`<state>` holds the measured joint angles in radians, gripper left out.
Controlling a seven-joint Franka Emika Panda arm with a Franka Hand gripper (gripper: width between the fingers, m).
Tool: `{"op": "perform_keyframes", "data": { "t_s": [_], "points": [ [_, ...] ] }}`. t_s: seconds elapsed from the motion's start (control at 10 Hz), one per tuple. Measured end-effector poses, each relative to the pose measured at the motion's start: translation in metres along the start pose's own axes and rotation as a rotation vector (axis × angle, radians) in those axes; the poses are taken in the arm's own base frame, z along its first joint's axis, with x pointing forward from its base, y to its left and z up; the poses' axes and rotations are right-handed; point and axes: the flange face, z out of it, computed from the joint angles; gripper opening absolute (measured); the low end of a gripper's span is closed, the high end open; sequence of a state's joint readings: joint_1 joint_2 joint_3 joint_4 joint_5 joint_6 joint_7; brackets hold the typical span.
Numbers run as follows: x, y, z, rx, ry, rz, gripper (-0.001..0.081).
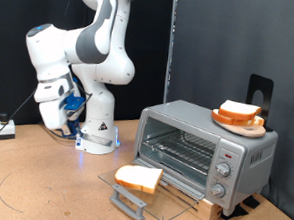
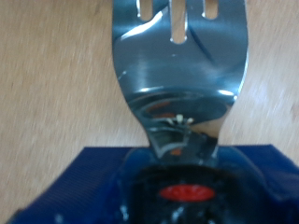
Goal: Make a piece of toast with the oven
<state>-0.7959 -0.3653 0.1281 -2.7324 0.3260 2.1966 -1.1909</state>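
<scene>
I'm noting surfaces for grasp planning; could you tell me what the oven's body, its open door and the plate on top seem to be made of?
The oven body looks like brushed silver metal, with a dull sheen. Its open door appears to be clear glass, since the table shows through. The pinkish-beige plate looks glossy, plastic or glazed ceramic; I cannot tell which.

The gripper's fingertips are lost against the arm's base in the exterior view, so their spread cannot be judged. In the wrist view a shiny metal spatula is cut off at the top edge, its lower end blurred into a dark, unreadable mass.
</scene>
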Motion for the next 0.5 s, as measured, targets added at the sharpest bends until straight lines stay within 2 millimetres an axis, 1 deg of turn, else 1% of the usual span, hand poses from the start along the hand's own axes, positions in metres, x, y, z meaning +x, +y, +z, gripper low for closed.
{"op": "perform_keyframes", "data": {
  "t_s": [0.1, 0.2, 0.3, 0.5],
  "points": [
    [-0.004, 0.008, 0.001, -0.002, -0.023, 0.001, 0.0411],
    [-0.004, 0.008, 0.002, 0.002, -0.018, 0.003, 0.0411],
    [-0.006, 0.004, 0.005, 0.044, -0.032, -0.018, 0.0411],
    [-0.019, 0.005, 0.014, 0.054, -0.037, -0.088, 0.0411]
  ]
}}
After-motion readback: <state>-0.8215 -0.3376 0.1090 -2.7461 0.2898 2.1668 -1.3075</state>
